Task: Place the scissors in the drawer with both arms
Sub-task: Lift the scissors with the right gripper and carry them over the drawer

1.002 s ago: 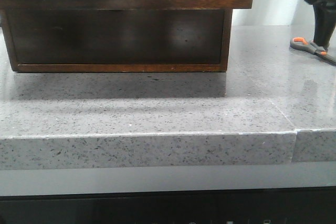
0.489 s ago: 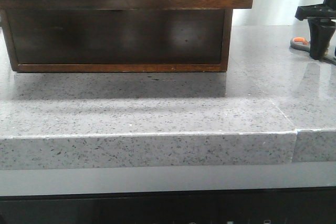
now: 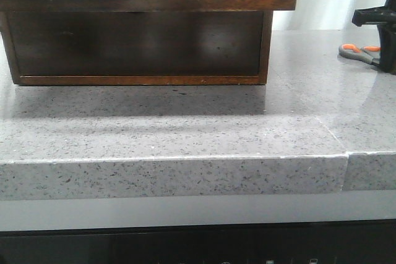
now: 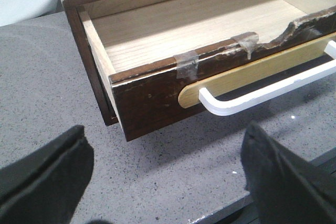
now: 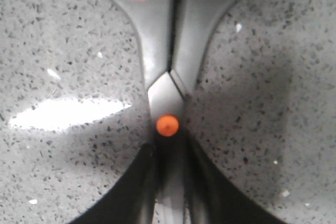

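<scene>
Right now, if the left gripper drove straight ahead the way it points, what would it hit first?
Probably the dark brown wooden drawer, at its front with the white bar handle. The left gripper is open, with grey speckled countertop between; depth is unclear.

The left tool [image 4: 163, 182] hangs with its fingers [image 4: 42, 174] spread wide apart; the right tool [image 5: 170, 192] has its fingers pressed close together.

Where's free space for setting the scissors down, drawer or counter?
Drawer is open, its wooden floor bare. Counter is free between the cabinet base and the front edge. Crowded spot: far right, where the right gripper straddles the scissors.
</scene>
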`<state>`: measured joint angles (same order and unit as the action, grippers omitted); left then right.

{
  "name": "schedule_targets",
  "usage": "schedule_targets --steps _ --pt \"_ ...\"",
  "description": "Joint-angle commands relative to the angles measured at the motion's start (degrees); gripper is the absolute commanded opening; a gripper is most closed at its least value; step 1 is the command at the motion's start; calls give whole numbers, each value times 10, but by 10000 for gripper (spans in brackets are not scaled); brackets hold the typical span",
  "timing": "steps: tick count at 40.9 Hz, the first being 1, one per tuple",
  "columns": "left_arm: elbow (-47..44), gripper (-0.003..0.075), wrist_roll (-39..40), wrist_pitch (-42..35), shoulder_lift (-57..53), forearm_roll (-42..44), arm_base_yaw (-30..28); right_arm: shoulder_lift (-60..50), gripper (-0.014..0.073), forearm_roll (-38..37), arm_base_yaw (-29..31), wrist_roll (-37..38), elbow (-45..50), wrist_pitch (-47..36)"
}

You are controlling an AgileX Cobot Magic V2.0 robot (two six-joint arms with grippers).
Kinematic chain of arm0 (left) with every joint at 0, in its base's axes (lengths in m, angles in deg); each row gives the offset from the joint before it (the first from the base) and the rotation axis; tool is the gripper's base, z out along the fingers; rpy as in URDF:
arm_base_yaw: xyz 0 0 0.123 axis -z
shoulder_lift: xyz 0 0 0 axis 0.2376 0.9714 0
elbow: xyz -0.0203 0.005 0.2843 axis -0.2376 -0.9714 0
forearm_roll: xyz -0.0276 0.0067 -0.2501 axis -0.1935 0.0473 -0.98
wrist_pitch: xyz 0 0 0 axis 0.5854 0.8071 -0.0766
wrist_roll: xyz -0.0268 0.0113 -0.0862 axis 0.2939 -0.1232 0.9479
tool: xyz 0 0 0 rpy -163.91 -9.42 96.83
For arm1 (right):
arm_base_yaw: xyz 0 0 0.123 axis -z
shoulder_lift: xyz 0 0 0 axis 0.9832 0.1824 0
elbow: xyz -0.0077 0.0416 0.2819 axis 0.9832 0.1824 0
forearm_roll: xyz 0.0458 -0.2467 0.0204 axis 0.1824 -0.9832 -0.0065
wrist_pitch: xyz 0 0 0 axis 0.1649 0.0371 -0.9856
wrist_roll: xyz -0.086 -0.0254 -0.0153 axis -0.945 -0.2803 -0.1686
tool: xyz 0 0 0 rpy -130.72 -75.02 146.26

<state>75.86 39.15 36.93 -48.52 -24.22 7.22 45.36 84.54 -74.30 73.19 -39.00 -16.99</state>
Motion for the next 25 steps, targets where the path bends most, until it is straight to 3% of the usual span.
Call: schedule_targets --steps 1,13,25 --pt "19 566 3 -46 3 -5 4 -27 79 9 1 -8 -16 6" --pt "19 566 3 -46 3 -5 4 -52 76 36 1 -8 -32 9" --pt "19 566 3 -46 3 -5 4 -152 76 44 1 -10 -32 -28"
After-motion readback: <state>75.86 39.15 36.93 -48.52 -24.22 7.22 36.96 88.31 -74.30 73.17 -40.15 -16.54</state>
